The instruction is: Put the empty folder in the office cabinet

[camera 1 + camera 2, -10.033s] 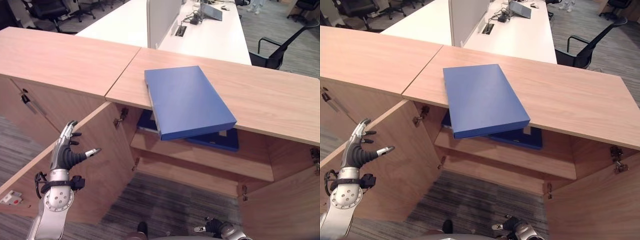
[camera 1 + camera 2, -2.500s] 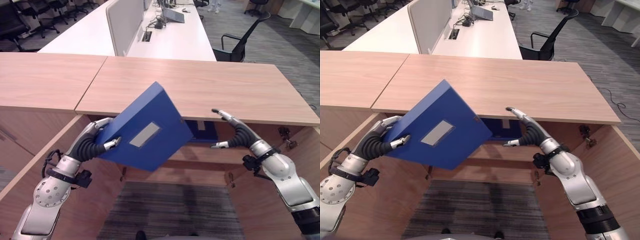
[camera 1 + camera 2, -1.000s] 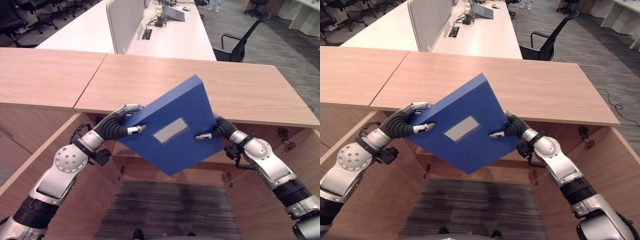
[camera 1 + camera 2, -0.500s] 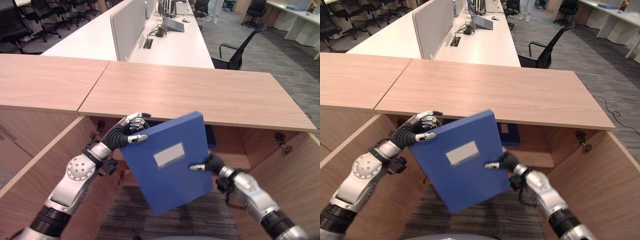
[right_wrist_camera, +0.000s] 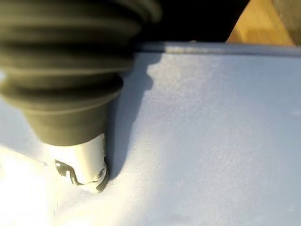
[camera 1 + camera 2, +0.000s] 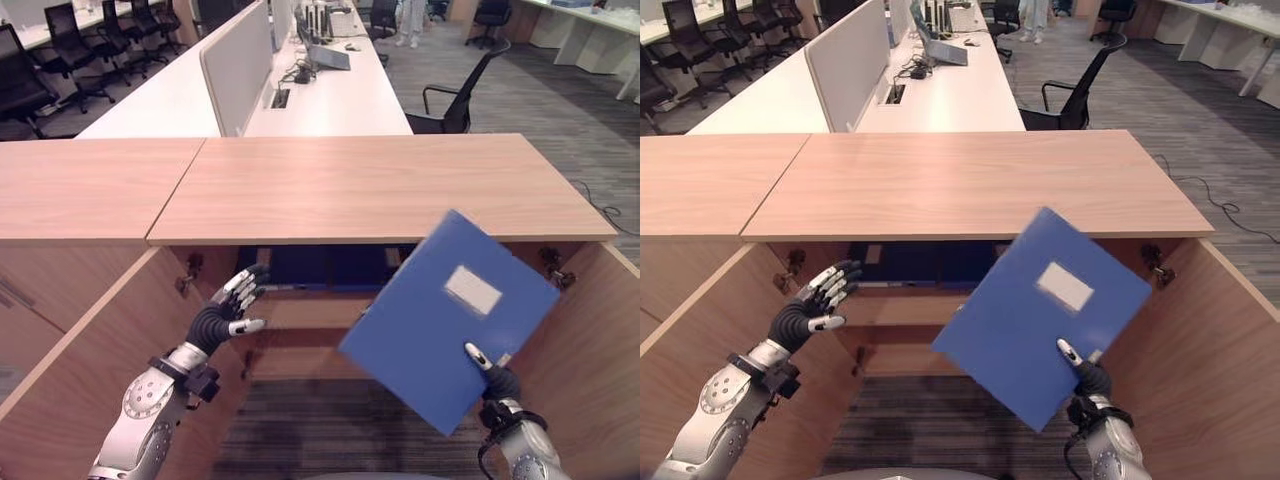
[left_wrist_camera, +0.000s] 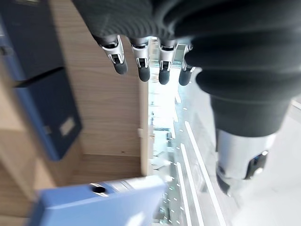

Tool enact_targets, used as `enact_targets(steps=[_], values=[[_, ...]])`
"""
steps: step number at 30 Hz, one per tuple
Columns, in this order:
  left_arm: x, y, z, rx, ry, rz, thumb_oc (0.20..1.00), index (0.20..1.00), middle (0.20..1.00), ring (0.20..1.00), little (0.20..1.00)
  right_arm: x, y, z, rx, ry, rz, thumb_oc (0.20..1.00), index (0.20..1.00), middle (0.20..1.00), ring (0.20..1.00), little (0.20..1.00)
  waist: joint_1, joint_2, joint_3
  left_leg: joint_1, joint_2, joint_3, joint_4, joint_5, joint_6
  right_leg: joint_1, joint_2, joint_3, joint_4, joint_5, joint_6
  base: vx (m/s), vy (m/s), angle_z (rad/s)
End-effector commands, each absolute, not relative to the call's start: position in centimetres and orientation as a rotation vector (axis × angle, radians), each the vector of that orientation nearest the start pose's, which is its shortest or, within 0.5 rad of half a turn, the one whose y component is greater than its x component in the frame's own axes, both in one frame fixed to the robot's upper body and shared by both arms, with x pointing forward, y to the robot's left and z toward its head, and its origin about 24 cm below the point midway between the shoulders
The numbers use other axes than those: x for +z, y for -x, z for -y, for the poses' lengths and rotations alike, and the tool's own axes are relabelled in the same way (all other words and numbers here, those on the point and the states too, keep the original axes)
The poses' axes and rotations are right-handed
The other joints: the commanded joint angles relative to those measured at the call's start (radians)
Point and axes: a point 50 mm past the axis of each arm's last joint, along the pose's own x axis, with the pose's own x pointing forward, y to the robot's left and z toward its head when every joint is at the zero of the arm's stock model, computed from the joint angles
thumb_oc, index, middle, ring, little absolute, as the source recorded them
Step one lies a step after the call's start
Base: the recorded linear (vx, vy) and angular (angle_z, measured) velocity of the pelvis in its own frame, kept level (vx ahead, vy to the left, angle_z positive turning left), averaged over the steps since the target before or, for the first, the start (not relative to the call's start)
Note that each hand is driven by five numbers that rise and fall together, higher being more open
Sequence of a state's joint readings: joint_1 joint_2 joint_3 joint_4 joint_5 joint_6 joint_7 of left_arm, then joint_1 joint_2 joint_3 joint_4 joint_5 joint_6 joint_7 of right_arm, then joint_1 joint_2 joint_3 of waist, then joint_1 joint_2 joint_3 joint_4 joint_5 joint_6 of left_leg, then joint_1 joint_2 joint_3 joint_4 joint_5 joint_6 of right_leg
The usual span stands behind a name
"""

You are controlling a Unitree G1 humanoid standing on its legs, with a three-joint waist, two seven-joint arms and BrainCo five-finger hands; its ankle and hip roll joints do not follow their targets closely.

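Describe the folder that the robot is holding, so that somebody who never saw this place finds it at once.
Look at the long wooden cabinet with its doors open. In front of its right side, a blue folder hangs tilted in the air, pinched at its lower edge by the right hand. Like the darker folders on the shelf inside, it shows a pale label.

A long light-wood cabinet top spans the scene and butts against a second wooden top on the left. Beneath it, a light-wood inner shelf carries dark blue flat folders lying directly on it, partly in shadow under the top.
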State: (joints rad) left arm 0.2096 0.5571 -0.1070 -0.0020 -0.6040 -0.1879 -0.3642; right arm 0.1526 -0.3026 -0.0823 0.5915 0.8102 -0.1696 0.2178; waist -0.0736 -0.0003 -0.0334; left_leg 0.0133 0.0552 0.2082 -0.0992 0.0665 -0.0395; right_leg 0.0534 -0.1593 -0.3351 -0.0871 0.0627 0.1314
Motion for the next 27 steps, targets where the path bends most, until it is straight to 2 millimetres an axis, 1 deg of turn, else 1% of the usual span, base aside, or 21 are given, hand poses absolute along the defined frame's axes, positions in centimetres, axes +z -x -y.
enact_targets(steps=[1,2,3,4,5,7,10,11,13,14,15,17,19,20,22,23,24,27], values=[[4.8,-21.0,-24.2,-0.327,0.063,0.005,1.000,1.000,1.000,1.000,1.000,-7.6,-18.7,24.9,-0.269,-0.593,-0.351,0.200,0.200,0.200,0.200,0.200,0.004,-0.048,0.005,0.048,-0.001,0.012,0.012,-0.115,-0.003,-0.051,0.000,0.030,0.000,-0.022,0.034,0.01,-0.020,-0.03],[4.2,-20.8,-24.4,-0.311,0.057,-0.022,1.000,1.000,1.000,1.000,1.000,-8.1,-18.4,24.8,-0.270,-0.592,-0.384,0.200,0.200,0.200,0.200,0.200,0.005,-0.045,0.010,0.051,0.001,0.012,0.012,-0.116,-0.005,-0.047,0.003,0.031,0.000,-0.027,0.033,0.00,-0.013,-0.04],[4.3,-20.9,-24.4,-0.311,0.057,-0.022,1.000,1.000,1.000,1.000,1.000,-8.1,-18.4,24.8,-0.269,-0.592,-0.384,0.200,0.200,0.200,0.200,0.200,0.004,-0.046,0.007,0.047,0.000,0.012,0.012,-0.114,-0.004,-0.051,0.002,0.031,0.000,-0.025,0.032,0.00,-0.028,-0.03],[3.3,-20.6,-24.6,-0.284,0.046,-0.066,1.000,1.000,1.000,1.000,1.000,-9.0,-17.8,24.5,-0.256,-0.563,-0.454,0.200,0.200,0.200,0.200,0.200,0.007,-0.045,0.013,0.044,0.001,0.010,0.012,-0.110,-0.006,-0.053,0.005,0.032,0.000,-0.027,0.030,-0.01,-0.038,0.00],[2.9,-20.5,-24.5,-0.280,0.053,-0.078,1.000,1.000,1.000,1.000,1.000,-9.4,-17.7,24.4,-0.248,-0.554,-0.485,0.200,0.200,0.200,0.200,0.200,0.009,-0.043,0.019,0.046,0.003,0.009,0.012,-0.111,-0.007,-0.051,0.007,0.032,0.000,-0.030,0.029,-0.01,-0.055,0.01],[2.6,-20.5,-24.5,-0.281,0.062,-0.090,1.000,1.000,1.000,1.000,1.000,-9.5,-17.7,24.1,-0.229,-0.542,-0.505,0.200,0.200,0.200,0.200,0.200,0.010,-0.042,0.022,0.039,0.004,0.007,0.012,-0.106,-0.008,-0.055,0.007,0.031,0.000,-0.030,0.027,-0.01,-0.016,0.01],[2.1,-20.4,-23.7,-0.302,0.082,-0.108,1.000,1.000,1.000,1.000,1.000,-9.9,-18.1,23.2,-0.154,-0.485,-0.562,0.200,0.200,0.200,0.200,0.200,0.019,-0.034,0.037,0.033,0.012,0.002,0.012,-0.099,-0.017,-0.060,0.014,0.025,0.000,-0.038,0.020,0.01,-0.074,0.04],[2.0,-20.5,-23.3,-0.315,0.092,-0.111,1.000,1.000,1.000,1.000,1.000,-9.8,-18.7,22.8,-0.117,-0.457,-0.576,0.200,0.200,0.200,0.200,0.200,0.023,-0.030,0.044,0.027,0.018,-0.001,0.012,-0.094,-0.022,-0.064,0.019,0.024,0.000,-0.043,0.016,0.02,-0.076,0.06],[2.0,-20.5,-23.3,-0.315,0.092,-0.111,1.000,1.000,1.000,1.000,1.000,-9.8,-18.7,22.8,-0.117,-0.457,-0.576,0.200,0.200,0.200,0.200,0.200,0.022,-0.030,0.044,0.027,0.018,-0.002,0.012,-0.094,-0.022,-0.064,0.019,0.024,0.000,-0.043,0.016,0.00,-0.061,0.06],[1.8,-20.7,-22.7,-0.326,0.099,-0.118,1.000,1.000,1.000,1.000,1.000,-9.8,-19.3,22.2,-0.078,-0.428,-0.591,0.200,0.200,0.200,0.200,0.200,0.028,-0.027,0.055,0.019,0.027,-0.008,0.013,-0.087,-0.029,-0.069,0.026,0.022,0.000,-0.048,0.009,0.01,-0.113,0.04],[1.6,-20.8,-22.4,-0.332,0.098,-0.125,1.000,1.000,1.000,1.000,1.000,-10.0,-19.4,22.1,-0.069,-0.413,-0.609,0.200,0.200,0.200,0.200,0.200,0.031,-0.025,0.059,0.016,0.033,-0.012,0.018,-0.085,-0.033,-0.068,0.030,0.018,0.000,-0.053,0.005,0.02,-0.164,0.06],[1.4,-21.0,-21.9,-0.337,0.104,-0.130,1.000,1.000,1.000,1.000,1.000,-9.8,-20.2,21.6,-0.044,-0.394,-0.610,0.200,0.200,0.200,0.200,0.200,0.038,-0.022,0.070,0.004,0.048,-0.023,0.044,-0.087,-0.043,-0.064,0.038,0.006,0.003,-0.065,-0.006,0.03,-0.133,0.15],[1.2,-21.0,-21.7,-0.336,0.117,-0.133,1.000,1.000,1.000,1.000,1.000,-9.3,-21.0,21.3,-0.021,-0.391,-0.591,0.200,0.200,0.200,0.200,0.200,0.043,-0.021,0.081,-0.015,0.065,-0.030,0.104,-0.103,-0.054,-0.058,0.045,-0.001,0.012,-0.082,-0.020,0.04,-0.114,0.29],[1.2,-21.0,-21.7,-0.336,0.117,-0.133,1.000,1.000,1.000,1.000,1.000,-9.3,-21.0,21.3,-0.021,-0.391,-0.591,0.200,0.200,0.200,0.200,0.200,0.042,-0.021,0.081,-0.016,0.066,-0.031,0.106,-0.104,-0.054,-0.058,0.046,-0.002,0.013,-0.082,-0.021,0.03,-0.106,0.29],[1.1,-21.0,-21.4,-0.329,0.129,-0.137,1.000,1.000,1.000,1.000,1.000,-8.5,-22.0,21.1,0.000,-0.388,-0.551,0.200,0.200,0.200,0.200,0.200,0.052,-0.026,0.100,-0.059,0.088,-0.031,0.223,-0.126,-0.068,-0.041,0.053,-0.013,0.020,-0.102,-0.041,0.03,-0.141,0.20],[0.8,-21.0,-21.1,-0.334,0.140,-0.148,1.000,1.000,1.000,1.000,1.000,-7.8,-22.8,21.1,0.007,-0.387,-0.516,0.200,0.200,0.200,0.200,0.200,0.065,-0.029,0.112,-0.091,0.099,-0.032,0.308,-0.131,-0.070,-0.014,0.058,-0.030,0.009,-0.114,-0.057,0.13,-0.159,0.29],[0.6,-20.8,-21.1,-0.333,0.134,-0.156,1.000,1.000,1.000,1.000,1.000,-7.3,-23.3,21.0,0.011,-0.394,-0.489,0.200,0.200,0.200,0.200,0.200,0.074,-0.023,0.111,-0.090,0.114,-0.031,0.329,-0.147,-0.078,0.013,0.070,-0.038,0.000,-0.135,-0.056,0.15,-0.113,0.43],[0.4,-20.6,-21.2,-0.321,0.129,-0.167,1.000,1.000,1.000,1.000,1.000,-5.7,-24.6,20.9,0.028,-0.401,-0.413,0.200,0.200,0.200,0.200,0.200,0.086,-0.024,0.118,-0.113,0.114,-0.018,0.306,-0.128,-0.077,0.032,0.063,-0.057,0.000,-0.145,-0.054,0.09,-0.008,0.29]])
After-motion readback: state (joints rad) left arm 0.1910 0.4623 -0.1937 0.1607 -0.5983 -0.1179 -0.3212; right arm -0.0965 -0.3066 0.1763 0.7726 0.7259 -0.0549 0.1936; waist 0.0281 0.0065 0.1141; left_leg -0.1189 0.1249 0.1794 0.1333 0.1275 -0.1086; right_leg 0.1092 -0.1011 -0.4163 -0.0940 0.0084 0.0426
